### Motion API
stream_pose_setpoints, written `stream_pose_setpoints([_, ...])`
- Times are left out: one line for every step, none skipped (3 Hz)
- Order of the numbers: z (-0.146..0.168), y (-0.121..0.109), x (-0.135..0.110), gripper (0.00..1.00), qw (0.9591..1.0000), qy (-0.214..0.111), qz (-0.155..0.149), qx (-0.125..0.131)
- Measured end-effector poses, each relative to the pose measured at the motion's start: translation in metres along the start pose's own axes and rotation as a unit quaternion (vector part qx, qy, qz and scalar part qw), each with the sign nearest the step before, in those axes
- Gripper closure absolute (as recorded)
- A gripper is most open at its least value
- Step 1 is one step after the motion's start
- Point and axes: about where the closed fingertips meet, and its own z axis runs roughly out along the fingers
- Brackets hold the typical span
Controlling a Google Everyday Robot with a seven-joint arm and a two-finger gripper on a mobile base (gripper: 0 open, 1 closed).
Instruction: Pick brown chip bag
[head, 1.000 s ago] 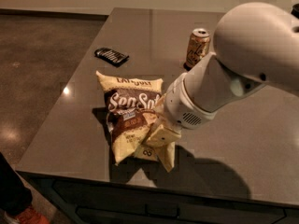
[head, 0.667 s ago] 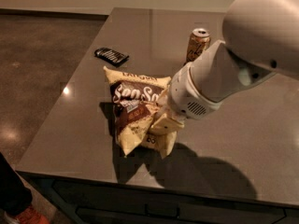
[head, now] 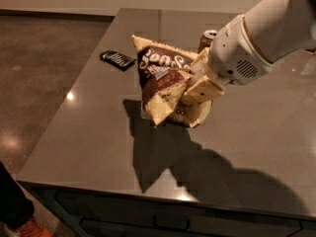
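The brown chip bag (head: 160, 80) is cream-yellow with a dark brown centre panel and white script. It hangs tilted above the dark grey table (head: 89, 132), casting a shadow below it. My gripper (head: 192, 85) is shut on the bag's right side, its cream fingers (head: 203, 88) pinching the crumpled foil. The white arm reaches in from the upper right.
A small flat black packet (head: 117, 59) lies on the table to the left of the bag. A gold-brown drink can (head: 207, 37) stands behind the arm, partly hidden. The table's front edge runs along the bottom, with a red shoe (head: 27, 228) on the floor at lower left.
The bag was lying on the table under my gripper. It has been gripped and lifted up off the surface, and the arm has risen toward the upper right.
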Motion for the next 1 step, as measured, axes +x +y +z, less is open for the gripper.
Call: stream_pose_setpoints([0.0000,0.0000,0.0000,1.00,1.0000,0.000,0.000,0.000])
